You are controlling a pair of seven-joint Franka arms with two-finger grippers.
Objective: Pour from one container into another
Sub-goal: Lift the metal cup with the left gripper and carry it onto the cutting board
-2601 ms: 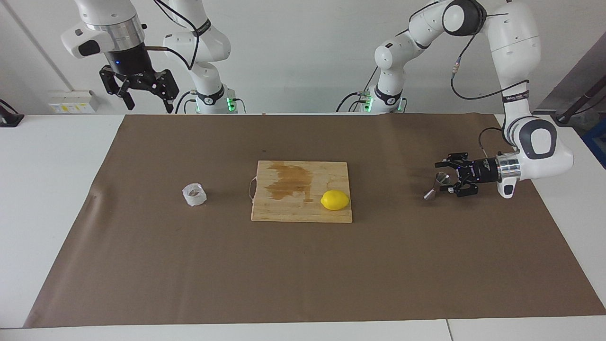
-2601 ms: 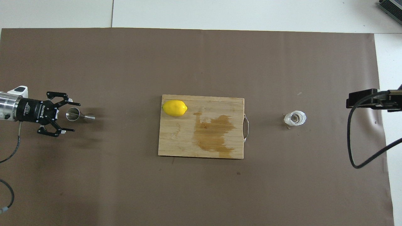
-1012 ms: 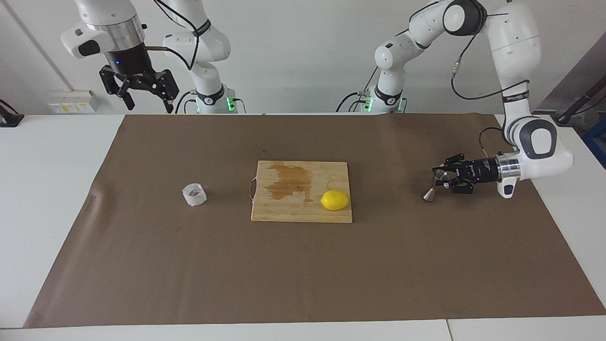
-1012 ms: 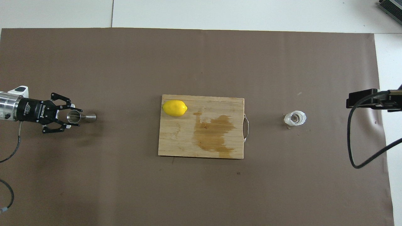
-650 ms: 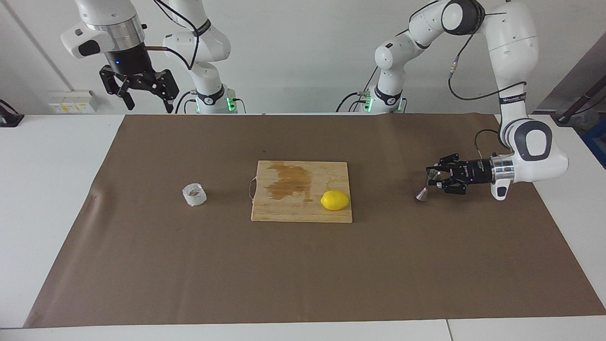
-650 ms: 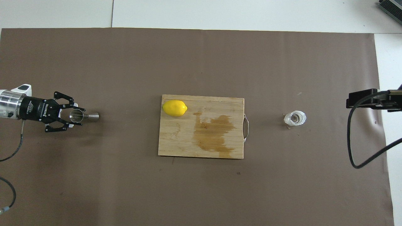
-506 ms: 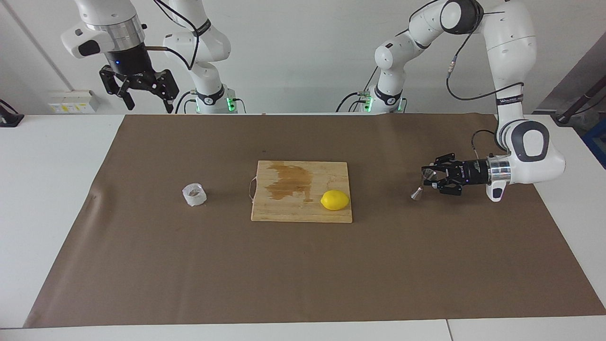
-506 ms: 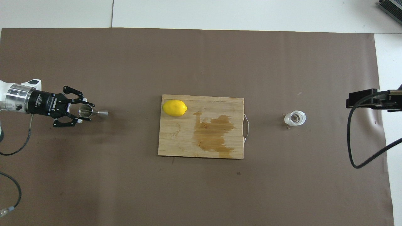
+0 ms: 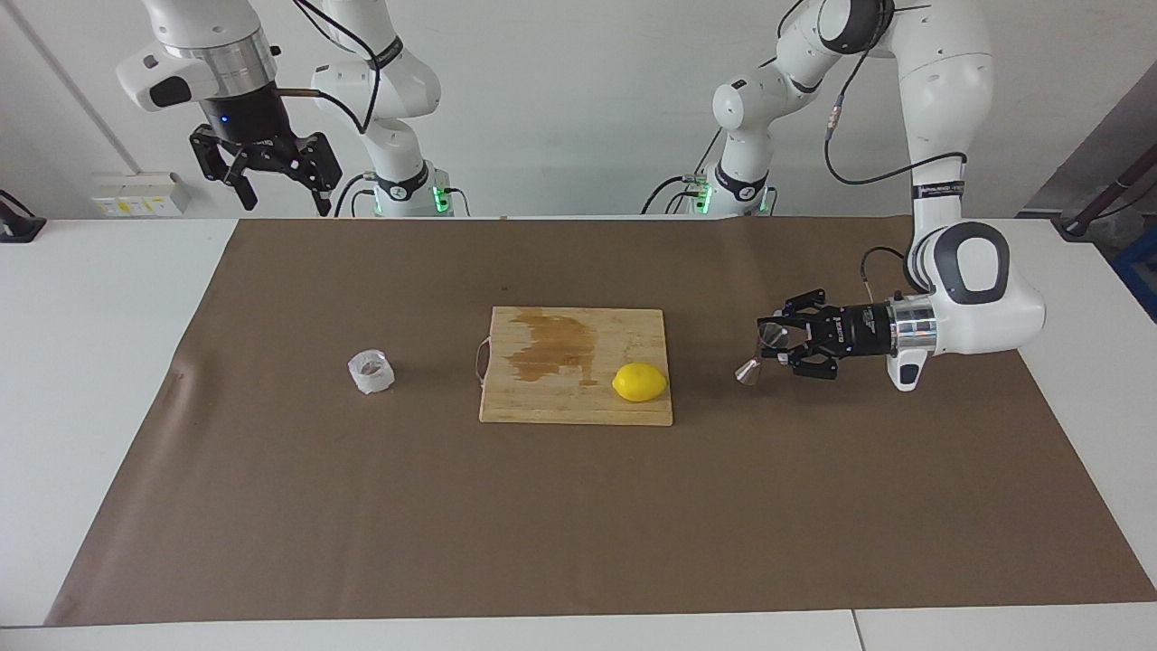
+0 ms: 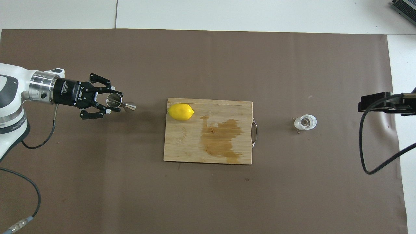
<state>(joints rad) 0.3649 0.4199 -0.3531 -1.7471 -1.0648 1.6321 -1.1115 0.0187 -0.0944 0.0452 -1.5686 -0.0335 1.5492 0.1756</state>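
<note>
The left claw (image 9: 776, 347) hangs over the brown paper (image 9: 578, 506) that covers the desk (image 9: 90, 298), between the cutting board (image 9: 551, 398) and the left arm's end, its fingers pinching the upper cone of the steel jigger (image 9: 759, 354). The jigger is tilted in the grip, its open upper mouth turned partly toward the claw and its lower cone pointing down and toward the board; from the facing view it appears lifted clear of the paper. In the overhead view the same left claw (image 10: 112, 103) reaches in sideways with the jigger (image 10: 119, 102) at its tips, just short of the board's edge (image 10: 208, 156). A lemon (image 9: 639, 382) lies on the board at the corner toward the left arm, and a dark wet stain (image 9: 551, 344) spreads across the wood nearer the handle. The small whitish crinkled cup (image 9: 371, 372) stands upright on the paper toward the right arm's end, a little way off the board's handle, and nothing touches it. The right claw (image 9: 276, 185) waits high up near its own base, fingers spread wide and holding nothing.
</note>
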